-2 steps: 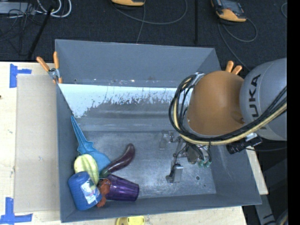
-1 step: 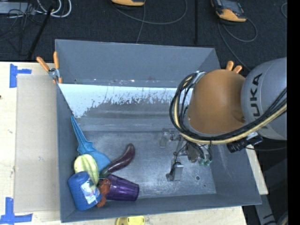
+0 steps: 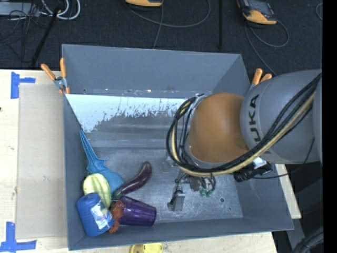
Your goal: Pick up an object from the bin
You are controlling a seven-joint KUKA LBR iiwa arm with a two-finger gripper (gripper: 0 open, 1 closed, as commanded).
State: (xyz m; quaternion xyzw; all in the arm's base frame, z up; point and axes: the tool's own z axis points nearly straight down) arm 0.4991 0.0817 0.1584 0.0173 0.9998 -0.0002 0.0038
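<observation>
My gripper [image 3: 176,201] hangs low over the bin floor, right of centre near the front wall, under the arm's orange cover. Nothing shows in it. A dark purple eggplant [image 3: 138,176] lies curved on the floor a short way to its left. A purple cup [image 3: 137,214] lies on its side at the front, left of the gripper and apart from it.
A heap fills the front left corner: a blue bottle-like thing [image 3: 92,215], a yellow-green squash [image 3: 97,185], a small red-orange piece [image 3: 117,210] and a long light-blue pointed thing [image 3: 92,154] along the left wall. The arm and its cables cover the bin's right side.
</observation>
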